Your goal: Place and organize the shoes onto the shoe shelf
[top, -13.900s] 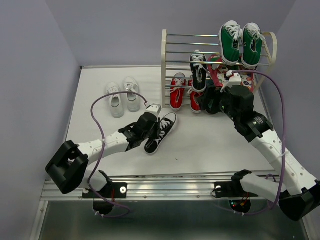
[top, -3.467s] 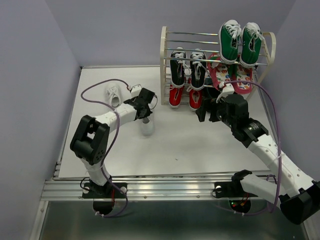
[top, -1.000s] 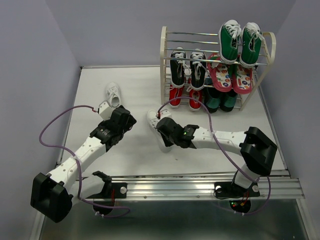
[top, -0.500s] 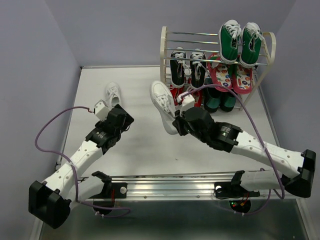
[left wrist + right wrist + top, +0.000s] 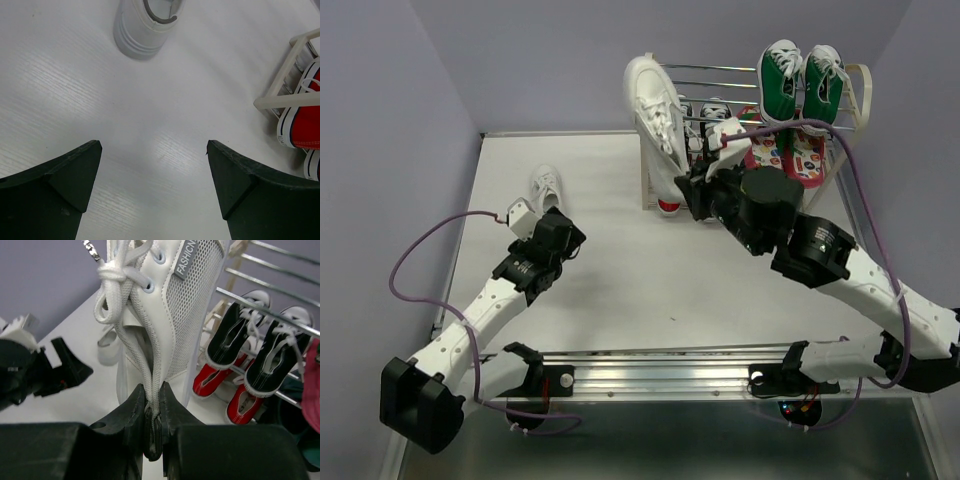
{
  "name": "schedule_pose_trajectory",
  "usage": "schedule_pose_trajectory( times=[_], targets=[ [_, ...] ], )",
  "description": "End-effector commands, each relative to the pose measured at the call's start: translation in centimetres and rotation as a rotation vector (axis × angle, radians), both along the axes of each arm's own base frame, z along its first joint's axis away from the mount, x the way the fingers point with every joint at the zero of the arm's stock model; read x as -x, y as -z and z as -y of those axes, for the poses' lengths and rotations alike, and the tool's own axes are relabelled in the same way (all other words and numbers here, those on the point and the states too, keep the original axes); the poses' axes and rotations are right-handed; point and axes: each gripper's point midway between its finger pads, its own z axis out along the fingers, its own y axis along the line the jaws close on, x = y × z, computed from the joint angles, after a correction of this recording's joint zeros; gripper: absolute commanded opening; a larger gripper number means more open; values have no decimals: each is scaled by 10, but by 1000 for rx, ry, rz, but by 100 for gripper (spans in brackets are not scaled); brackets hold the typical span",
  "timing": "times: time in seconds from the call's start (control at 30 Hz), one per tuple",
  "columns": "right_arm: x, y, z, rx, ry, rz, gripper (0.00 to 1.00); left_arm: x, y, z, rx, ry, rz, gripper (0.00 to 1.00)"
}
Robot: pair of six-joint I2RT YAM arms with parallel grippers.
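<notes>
Left gripper [image 5: 152, 150]: hung low over the bare white table [image 5: 620, 290], jaws spread wide, nothing between them.
Right gripper [image 5: 152, 390]: jaws were pinched tight on the heel collar of the lifted white sneaker [image 5: 185, 315].
Lifted white sneaker: was clear of the table and carried toe-up in front of the left post of the shoe shelf [image 5: 866, 95]. In the top view its toe reached the level of the upper rods.
Second white sneaker [image 5: 546, 187]: sat on the table's far left, just beyond the left gripper and apart from it, heel toward the gripper.
Shoe shelf: stood at the far right of the table.
Red sneakers [image 5: 212, 377]: sat on the lowest tier, left half.
Black sneakers [image 5: 232, 340]: sat as a pair one tier above the red ones.
Pink flip-flops [image 5: 790, 150]: lay to the right of the black pair.
Green sneakers [image 5: 802, 80]: sat on the top tier, right side.
</notes>
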Motion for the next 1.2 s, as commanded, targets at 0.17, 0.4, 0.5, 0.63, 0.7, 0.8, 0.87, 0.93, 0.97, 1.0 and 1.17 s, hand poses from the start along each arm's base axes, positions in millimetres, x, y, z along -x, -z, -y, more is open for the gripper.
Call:
schedule_pose_trajectory(
  times=[0.17, 0.4, 0.5, 0.63, 0.7, 0.8, 0.87, 0.93, 0.97, 1.0, 1.17],
  targets=[
    [-93, -98, 61, -26, 488, 201, 1, -19, -25, 3, -6, 16, 61, 99],
    [-129, -110, 88, -37, 595, 214, 1, -23, -31, 4, -7, 25, 71, 99],
    [-147, -104, 100, -37, 620, 205, 1, -24, -32, 5, -1, 28, 76, 99],
    [-169, -89, 112, -31, 642, 174, 4, -24, -31, 6, -2, 33, 70, 99],
    [-181, -82, 121, -45, 653, 150, 5, -24, -31, 5, -4, 32, 66, 99],
    [-187, -76, 117, -51, 611, 128, 5, -23, -31, 3, -11, 29, 63, 99],
    [-188, -76, 117, -76, 610, 114, 5, -23, -31, 3, -12, 27, 64, 99],
    [-189, -75, 119, -82, 609, 103, 6, -24, -33, 4, -8, 29, 66, 99],
    [-190, -74, 122, -79, 613, 96, 7, -24, -32, 4, -4, 31, 66, 99],
    [-190, -74, 120, -85, 604, 91, 7, -24, -33, 5, -2, 33, 66, 99],
    [-190, -69, 122, -84, 605, 63, 7, -25, -32, 7, -1, 39, 65, 99]
  ],
)
